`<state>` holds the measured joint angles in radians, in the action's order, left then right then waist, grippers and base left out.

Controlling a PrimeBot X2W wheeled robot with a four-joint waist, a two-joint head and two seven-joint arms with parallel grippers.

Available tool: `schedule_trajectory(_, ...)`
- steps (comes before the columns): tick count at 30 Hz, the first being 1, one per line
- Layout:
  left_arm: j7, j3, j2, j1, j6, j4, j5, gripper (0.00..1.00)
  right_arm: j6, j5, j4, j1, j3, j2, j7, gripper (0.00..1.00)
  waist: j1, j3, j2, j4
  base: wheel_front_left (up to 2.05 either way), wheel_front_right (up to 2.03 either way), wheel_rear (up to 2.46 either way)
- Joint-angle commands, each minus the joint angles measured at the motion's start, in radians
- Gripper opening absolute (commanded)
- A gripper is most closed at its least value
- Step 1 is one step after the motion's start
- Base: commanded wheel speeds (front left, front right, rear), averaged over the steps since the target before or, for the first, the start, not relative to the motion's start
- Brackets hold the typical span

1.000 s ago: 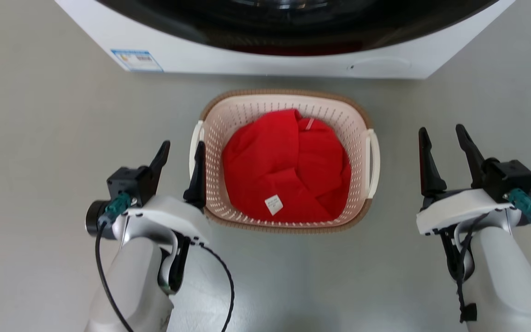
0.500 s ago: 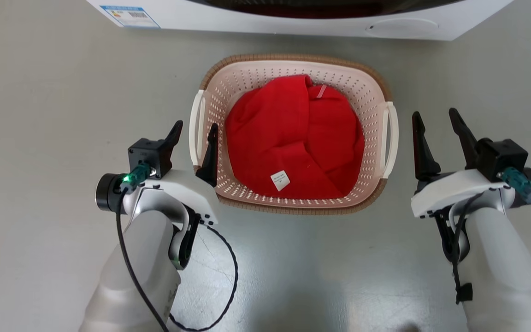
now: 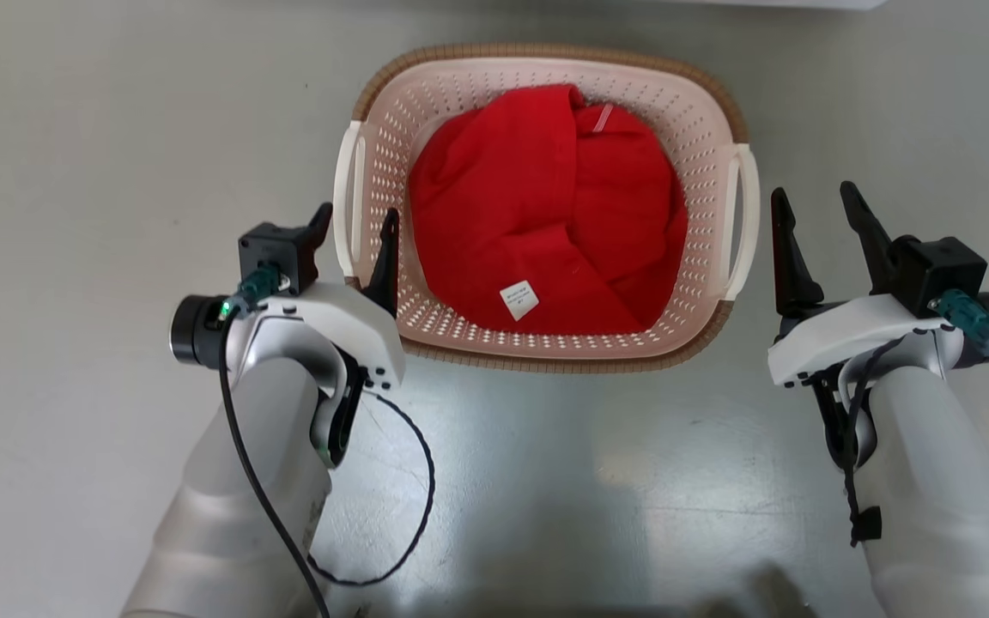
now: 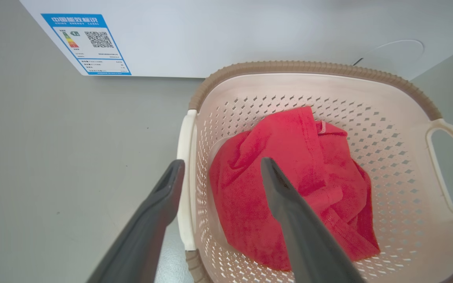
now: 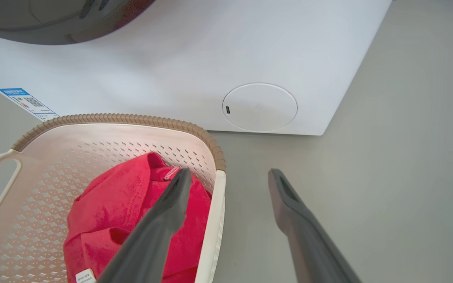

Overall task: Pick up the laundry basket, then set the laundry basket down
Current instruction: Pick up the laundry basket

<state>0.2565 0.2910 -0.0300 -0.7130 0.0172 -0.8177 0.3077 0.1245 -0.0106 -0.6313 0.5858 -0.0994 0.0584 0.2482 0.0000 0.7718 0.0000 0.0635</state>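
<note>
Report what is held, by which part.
Nothing held. The left gripper is open astride the left handle of the laundry basket; the right gripper is open.

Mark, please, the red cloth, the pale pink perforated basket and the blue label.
red cloth (image 3: 546, 210): head view, middle.
pale pink perforated basket (image 3: 546, 51): head view, far rim.
blue label (image 4: 86, 44): left wrist view, centre.

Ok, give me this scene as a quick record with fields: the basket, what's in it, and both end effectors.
laundry basket: on the grey floor, before the washing machine
contents: red cloth with a white label
left end effector: open, straddling the left handle, one finger inside the basket
right end effector: open, beside the right handle, not gripping
lift: not yet begun
</note>
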Motion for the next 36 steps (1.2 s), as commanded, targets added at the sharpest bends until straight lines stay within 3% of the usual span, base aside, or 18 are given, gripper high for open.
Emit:
schedule_trajectory(1, 0.005, -0.025, -0.020, -0.011, 0.007, 0.000, 0.007, 1.00, 0.006, 0.005, 0.010, -0.004, 0.018, -0.008, 0.014, 1.00, 0.0000, 0.015, 0.0000, 0.004, 0.00, 0.00, 0.00)
schedule_trajectory(36, 0.005, -0.105, -0.020, -0.129, 0.005, -0.062, -0.070, 1.00, 0.006, -0.035, -0.007, 0.059, 0.083, -0.008, 0.014, 1.00, 0.0000, 0.171, 0.0000, 0.010, 0.00, 0.00, 0.00)
